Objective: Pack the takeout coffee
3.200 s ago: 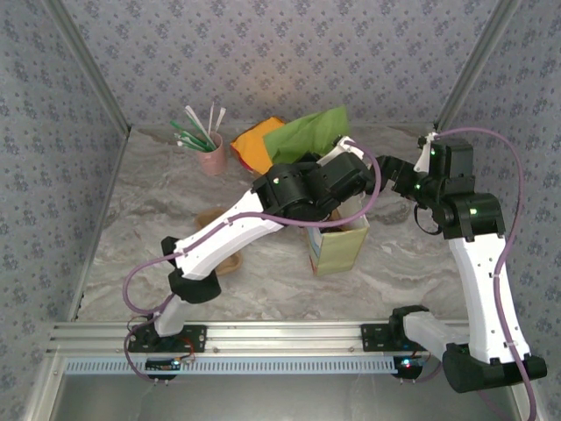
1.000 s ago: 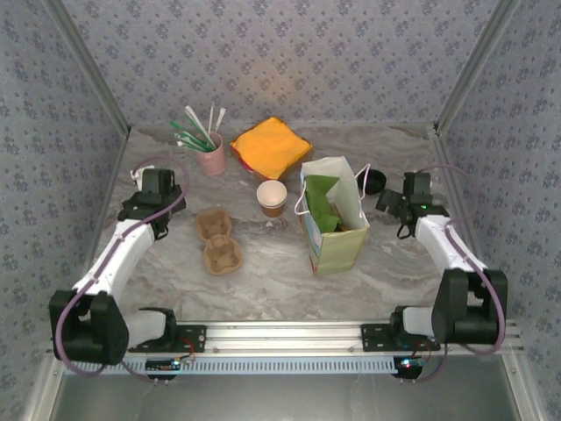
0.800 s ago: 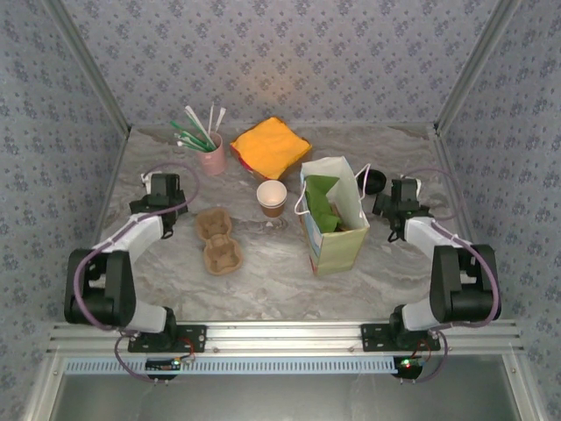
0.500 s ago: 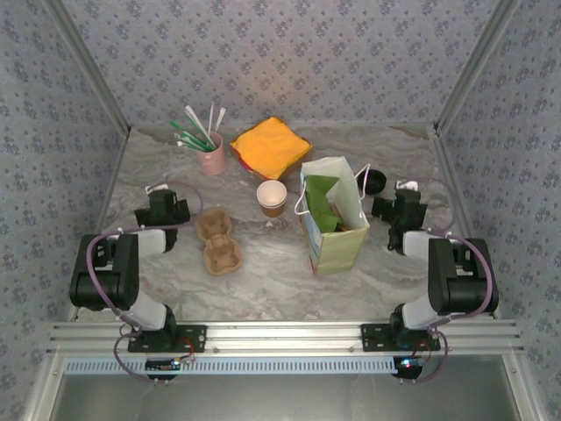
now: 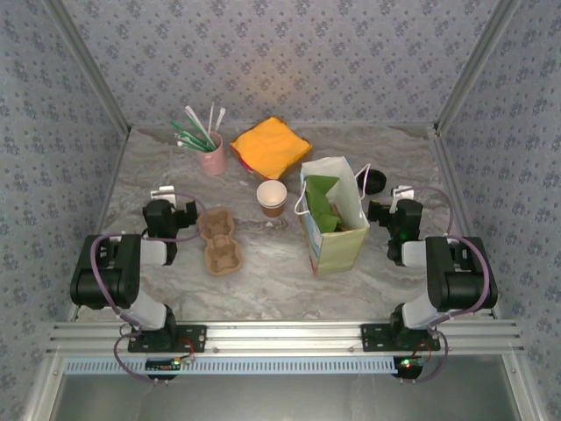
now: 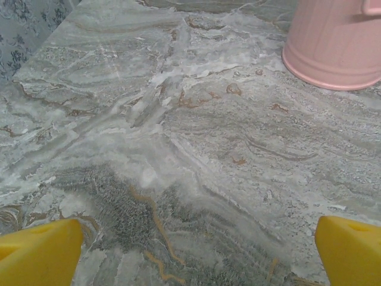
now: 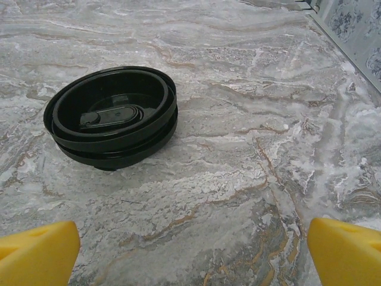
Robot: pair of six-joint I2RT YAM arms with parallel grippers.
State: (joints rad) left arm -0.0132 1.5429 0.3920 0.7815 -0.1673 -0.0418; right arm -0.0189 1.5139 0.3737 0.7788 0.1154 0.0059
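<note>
The takeout coffee is in view. A tall paper bag (image 5: pixel 337 239) stands open at centre right with a green napkin (image 5: pixel 323 207) inside. My left gripper (image 5: pixel 165 207) sits low at the left, beside the cardboard cup carrier (image 5: pixel 219 239). In the left wrist view it (image 6: pixel 199 250) is open over bare marble. My right gripper (image 5: pixel 399 210) sits low, right of the bag. In the right wrist view it (image 7: pixel 193 250) is open, with a stack of black lids (image 7: pixel 113 116) ahead of it.
A lidless brown cup (image 5: pixel 272 197) stands left of the bag. A pink cup (image 5: pixel 210 158) with straws and orange napkins (image 5: pixel 270 145) are at the back. The pink cup (image 6: pixel 336 42) is ahead right of the left gripper. The black lids (image 5: pixel 375 181) lie behind the bag.
Both arms have folded back toward their bases, wrists sliding nearer. The green napkin, held over the bag earlier, now sits inside it. The left gripper has opened; the right stayed open.
</note>
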